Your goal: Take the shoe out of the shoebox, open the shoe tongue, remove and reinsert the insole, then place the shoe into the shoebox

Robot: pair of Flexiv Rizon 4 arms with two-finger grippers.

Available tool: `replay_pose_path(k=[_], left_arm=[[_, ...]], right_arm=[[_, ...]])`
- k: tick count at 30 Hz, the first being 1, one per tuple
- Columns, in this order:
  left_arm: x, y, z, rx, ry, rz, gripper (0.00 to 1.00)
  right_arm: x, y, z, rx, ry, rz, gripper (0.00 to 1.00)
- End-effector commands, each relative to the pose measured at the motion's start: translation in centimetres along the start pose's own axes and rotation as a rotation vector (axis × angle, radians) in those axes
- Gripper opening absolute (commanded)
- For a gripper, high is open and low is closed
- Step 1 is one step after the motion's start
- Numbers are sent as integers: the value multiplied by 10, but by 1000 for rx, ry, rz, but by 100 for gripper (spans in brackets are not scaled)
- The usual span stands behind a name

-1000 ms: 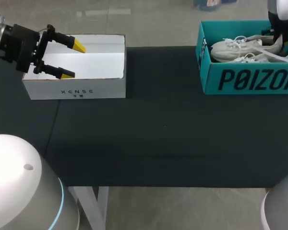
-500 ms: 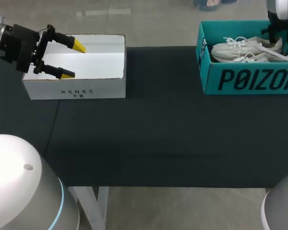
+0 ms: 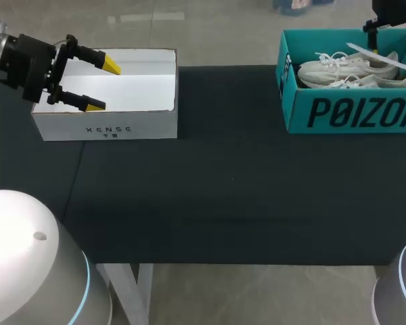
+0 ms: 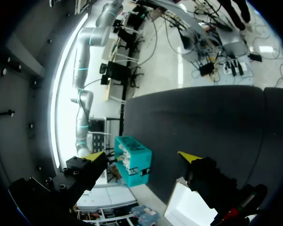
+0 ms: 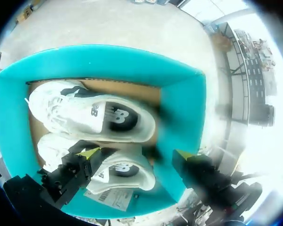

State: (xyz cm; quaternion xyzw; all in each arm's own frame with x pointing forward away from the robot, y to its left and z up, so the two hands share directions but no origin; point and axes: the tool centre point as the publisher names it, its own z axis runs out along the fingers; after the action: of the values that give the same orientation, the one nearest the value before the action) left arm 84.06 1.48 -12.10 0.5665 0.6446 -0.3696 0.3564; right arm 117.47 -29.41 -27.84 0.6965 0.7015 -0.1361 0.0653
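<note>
Currently both shoes (image 5: 92, 120) lie in the teal box (image 3: 352, 112), upper right; right gripper (image 5: 134, 155) hovers above, fingers wide, holding nothing (start or finish alike). Left gripper (image 3: 98, 84) wide.

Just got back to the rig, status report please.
Left end effector open, over white box. Right end effector open, above teal shoebox. Two shoes inside, none gripped. Nothing in the way.
</note>
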Motion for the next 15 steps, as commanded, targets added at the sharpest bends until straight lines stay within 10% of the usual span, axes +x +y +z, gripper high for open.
replay_pose_path(k=[1, 15], left_arm=[[0, 0, 0, 1, 2, 1, 100], [0, 0, 0, 1, 2, 1, 100]], right_arm=[[-4, -52, -39, -72, 48, 36, 100], [10, -101, -74, -104, 28, 76, 100]])
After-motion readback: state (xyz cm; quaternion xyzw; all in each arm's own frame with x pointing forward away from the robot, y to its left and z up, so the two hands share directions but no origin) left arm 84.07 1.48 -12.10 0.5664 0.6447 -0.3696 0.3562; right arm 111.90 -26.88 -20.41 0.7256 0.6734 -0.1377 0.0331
